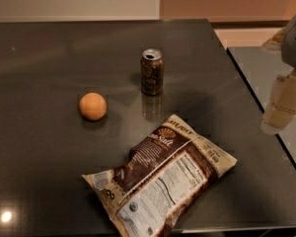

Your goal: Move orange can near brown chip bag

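The orange can (152, 71) stands upright on the dark table (49, 48), near the middle toward the back. It is brownish-orange with a silver top and a dark patterned label. The brown chip bag (160, 179) lies flat at the front, its white nutrition panel facing up, a short way in front of the can and slightly to its right. My gripper (282, 107) hangs at the far right edge of the view, above the table's right border, well clear of the can and the bag.
A round orange ball (92, 106) rests on the table left of the can. The table's right edge (246, 83) runs diagonally, with a second grey surface (266, 65) beyond it. A wall stands at the back.
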`<state>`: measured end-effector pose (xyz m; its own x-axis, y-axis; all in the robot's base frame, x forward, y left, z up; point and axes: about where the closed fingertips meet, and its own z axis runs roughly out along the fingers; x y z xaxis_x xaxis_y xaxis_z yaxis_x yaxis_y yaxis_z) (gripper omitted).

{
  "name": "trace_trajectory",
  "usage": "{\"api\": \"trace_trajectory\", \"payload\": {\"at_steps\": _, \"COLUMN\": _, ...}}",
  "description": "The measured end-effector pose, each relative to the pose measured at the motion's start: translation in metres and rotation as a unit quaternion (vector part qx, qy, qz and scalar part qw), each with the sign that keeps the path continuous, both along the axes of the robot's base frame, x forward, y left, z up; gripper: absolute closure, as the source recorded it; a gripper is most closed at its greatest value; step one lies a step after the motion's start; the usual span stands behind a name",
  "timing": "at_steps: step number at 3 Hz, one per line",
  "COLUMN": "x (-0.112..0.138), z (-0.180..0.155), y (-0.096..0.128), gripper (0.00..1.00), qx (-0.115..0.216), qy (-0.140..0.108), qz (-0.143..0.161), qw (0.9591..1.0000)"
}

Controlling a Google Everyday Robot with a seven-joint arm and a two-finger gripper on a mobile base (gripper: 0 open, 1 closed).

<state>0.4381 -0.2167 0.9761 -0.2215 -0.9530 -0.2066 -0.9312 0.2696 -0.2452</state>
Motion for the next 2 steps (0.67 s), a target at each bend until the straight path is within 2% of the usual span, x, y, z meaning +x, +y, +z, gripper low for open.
{"api": "trace_trajectory", "payload": {"at_steps": 1, "x": 0.000, "z": 0.000, "y": 0.000, "gripper": 0.00, "qx": 0.000, "qy": -0.001, "qz": 0.000, "qw": 1.0000}}
{"api": "trace_trajectory", "payload": {"at_steps": 2, "x": 0.021, "z": 0.001, "y": 0.008, "gripper": 0.00, "qx": 0.017, "qy": -0.012, "qz": 0.006, "qw": 0.9998}}
